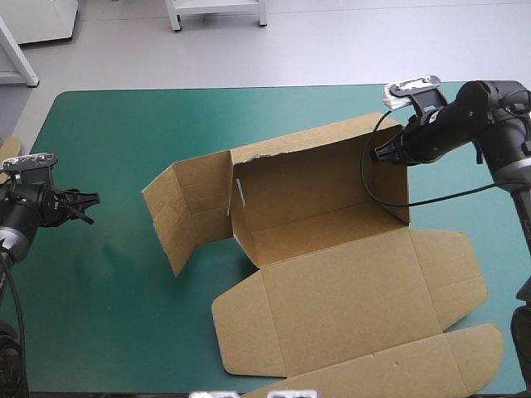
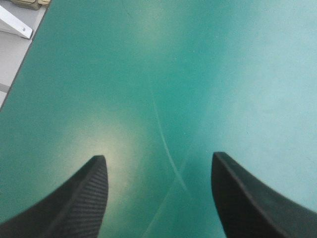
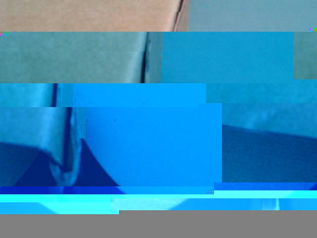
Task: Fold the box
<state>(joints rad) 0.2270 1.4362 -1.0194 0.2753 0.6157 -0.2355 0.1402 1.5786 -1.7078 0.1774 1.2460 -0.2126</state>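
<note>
The brown box (image 1: 348, 290) lies mid-table as a half-raised tray. Its long back wall (image 1: 315, 178) stands upright, a side panel (image 1: 187, 207) splays out to the left, and the lid with its flaps lies flat toward the front edge. My right gripper (image 1: 380, 154) is at the right end of the back wall, touching the board there. The right wrist view is broken up; only a strip of brown board (image 3: 89, 15) shows in it. Far to the left of the box, my left gripper (image 1: 88, 201) hovers open (image 2: 158, 198) over bare teal-green cover (image 2: 198, 74), holding nothing.
A bit of more brown board (image 1: 8, 149) shows at the table's left edge, also seen in the left wrist view (image 2: 29, 3). Bare cover lies between the left gripper and the box.
</note>
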